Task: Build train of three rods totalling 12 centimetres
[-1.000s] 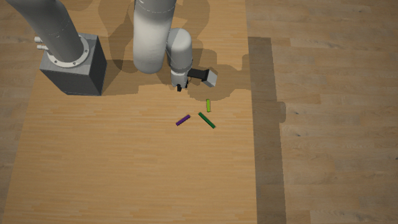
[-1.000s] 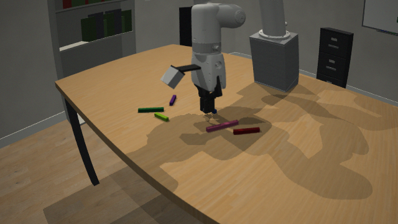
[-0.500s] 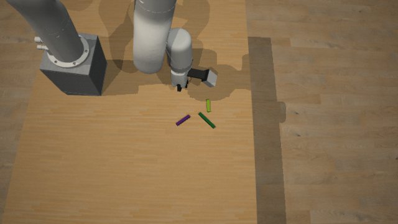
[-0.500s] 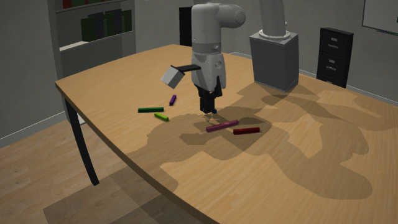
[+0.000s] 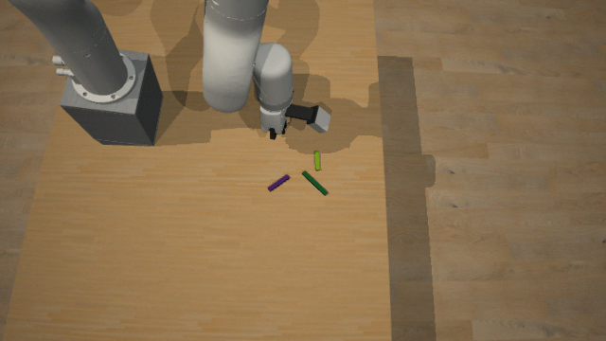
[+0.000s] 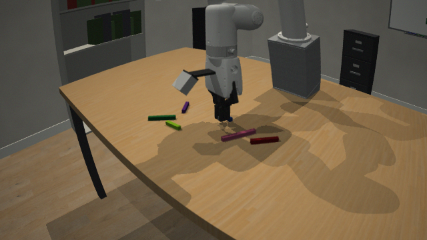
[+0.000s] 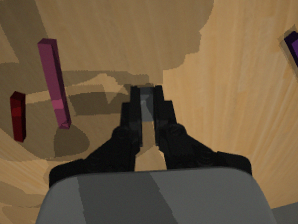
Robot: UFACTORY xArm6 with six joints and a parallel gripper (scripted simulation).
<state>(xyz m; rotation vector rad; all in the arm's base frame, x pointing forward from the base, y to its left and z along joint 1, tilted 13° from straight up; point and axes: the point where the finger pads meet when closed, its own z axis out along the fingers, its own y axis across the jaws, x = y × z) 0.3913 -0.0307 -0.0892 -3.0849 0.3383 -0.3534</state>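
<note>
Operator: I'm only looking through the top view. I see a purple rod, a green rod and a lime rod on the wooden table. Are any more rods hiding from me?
Observer: Yes! The exterior view shows a long pink rod lying on the table.
Operator: Ooh! Is the pink one all alone over there?
Observer: No, a dark red rod lies close beside it, and it looks shorter than the pink one.
Operator: And what about down at the robot's jaws?
Observer: A small blue piece peeks out at their tips in the exterior view.

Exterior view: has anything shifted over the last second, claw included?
Nothing visibly changed. The claw stays in place above the table, shut on a blue piece. The pink, red, green, lime and purple rods stayed put.
</note>
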